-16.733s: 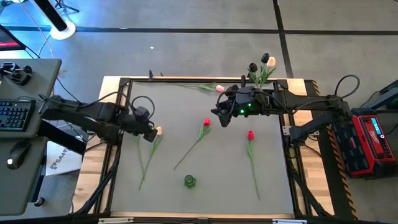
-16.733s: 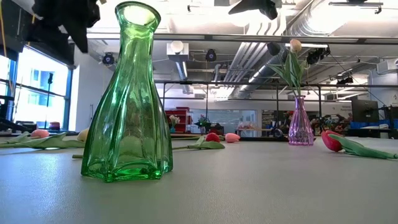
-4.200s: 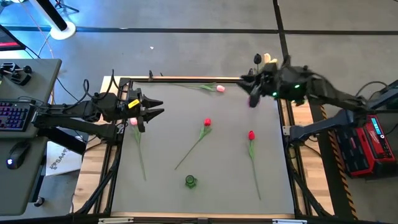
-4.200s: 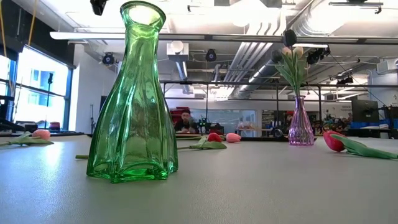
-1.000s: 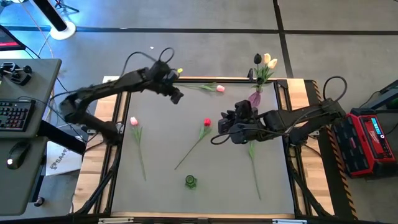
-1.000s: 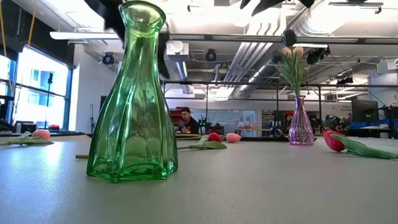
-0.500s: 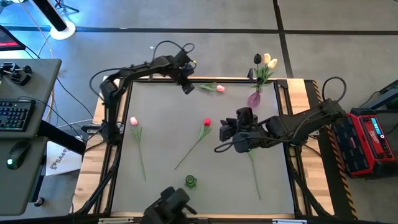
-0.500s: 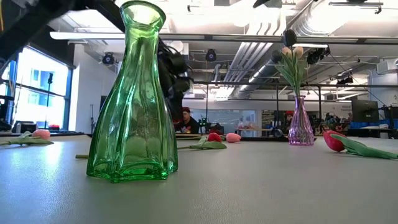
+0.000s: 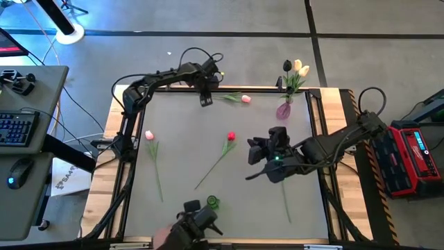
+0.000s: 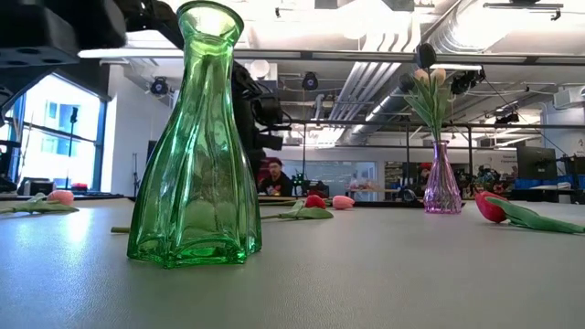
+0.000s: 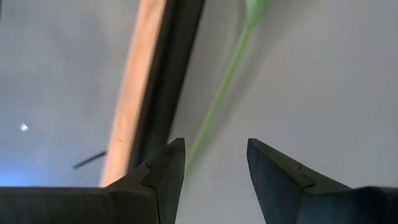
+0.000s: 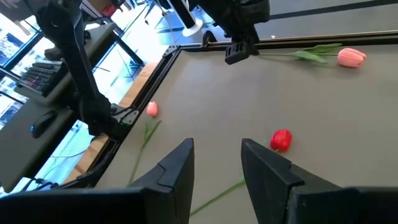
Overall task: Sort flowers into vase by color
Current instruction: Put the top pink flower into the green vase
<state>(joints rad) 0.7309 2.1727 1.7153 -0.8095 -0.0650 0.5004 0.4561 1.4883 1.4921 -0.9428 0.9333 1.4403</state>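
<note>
Vases first: I see the green vase (image 9: 211, 203) empty at the table's (image 9: 180, 132) near edge and the purple vase (image 9: 284, 110) at the far right corner holding cream and near-black tulips (image 9: 295, 68). Four flowers (image 9: 229, 144) with thin green stems lie loose between them. My left gripper (image 11: 211, 163) hovers parted and empty over the far pink tulip's stem (image 11: 219, 99); the right gripper (image 12: 216, 163), parted and empty, hangs right of the red tulip.

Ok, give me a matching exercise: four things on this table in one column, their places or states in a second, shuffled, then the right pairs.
Things:
1. green vase
2. purple vase
3. left gripper
4. right gripper

Places or states:
A. holds cream and near-black flowers, at the far right corner
B. open, above the stem of the pink flower at the far edge
C. empty, near the front edge
D. open, over the table near the red flower in the middle

Pairs: 1-C, 2-A, 3-B, 4-D
</note>
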